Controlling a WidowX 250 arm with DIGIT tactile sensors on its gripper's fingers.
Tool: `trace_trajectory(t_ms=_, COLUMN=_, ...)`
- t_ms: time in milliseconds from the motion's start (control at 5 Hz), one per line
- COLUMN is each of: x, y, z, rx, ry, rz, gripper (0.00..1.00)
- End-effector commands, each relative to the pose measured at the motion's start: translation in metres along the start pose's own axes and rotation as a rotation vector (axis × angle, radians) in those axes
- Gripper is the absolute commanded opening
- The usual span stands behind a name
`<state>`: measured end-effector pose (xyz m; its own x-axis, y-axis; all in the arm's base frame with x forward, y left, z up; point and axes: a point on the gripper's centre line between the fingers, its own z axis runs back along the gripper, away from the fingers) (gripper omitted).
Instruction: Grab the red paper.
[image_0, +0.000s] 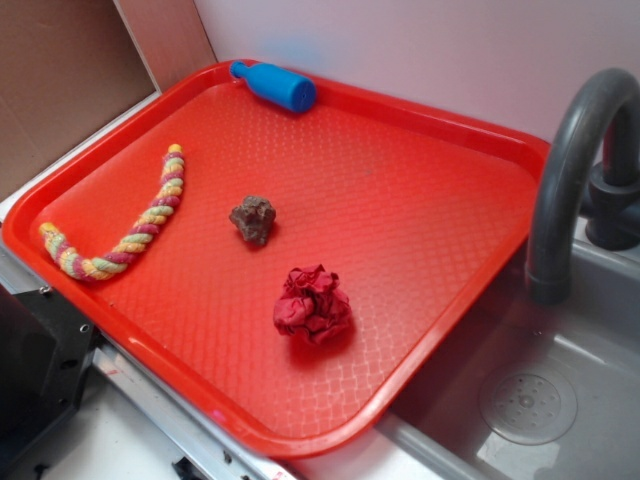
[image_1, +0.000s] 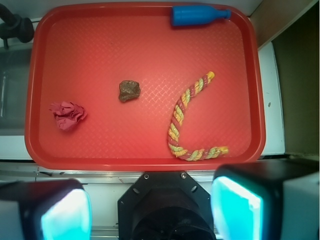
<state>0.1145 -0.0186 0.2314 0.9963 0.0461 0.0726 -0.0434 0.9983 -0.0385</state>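
Note:
The red paper (image_0: 313, 305), a crumpled crimson ball, lies on the red tray (image_0: 420, 180) toward its near right part. In the wrist view the paper (image_1: 68, 115) sits at the tray's left side. My gripper (image_1: 150, 212) shows only in the wrist view. It hangs high above the counter in front of the tray, well clear of the paper. Its two cyan-padded fingers (image_1: 235, 210) stand wide apart with nothing between them. The gripper is out of the exterior view.
A small brown rocky lump (image_0: 253, 218) sits mid-tray. A yellow-pink rope (image_0: 125, 225) curves along the tray's left side. A blue bottle (image_0: 275, 85) lies at the far edge. A grey faucet (image_0: 570, 170) and sink (image_0: 530, 400) are right of the tray.

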Motion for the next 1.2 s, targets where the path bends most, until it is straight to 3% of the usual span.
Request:
trace_trajectory(t_ms=0, x=0.024, y=-0.05, z=-0.013, rx=-0.088, ry=-0.078, rz=0.377, gripper=1.0)
trace_trajectory(t_ms=200, x=0.04, y=-0.083, z=-0.034, rx=-0.09, ry=-0.087, rz=0.616, gripper=1.0)
trace_trajectory(t_ms=400, x=0.051, y=-0.101, z=-0.058, rx=-0.129, ry=-0.056, rz=0.731, gripper=1.0)
trace_trajectory(t_ms=800, x=0.069, y=-0.121, z=-0.111, rx=-0.122, ry=-0.096, rz=0.827, gripper=1.0)
trace_trajectory(t_ms=1000, x=0.072, y=-0.128, z=-0.134, rx=-0.093, ry=-0.077, rz=0.818, gripper=1.0)
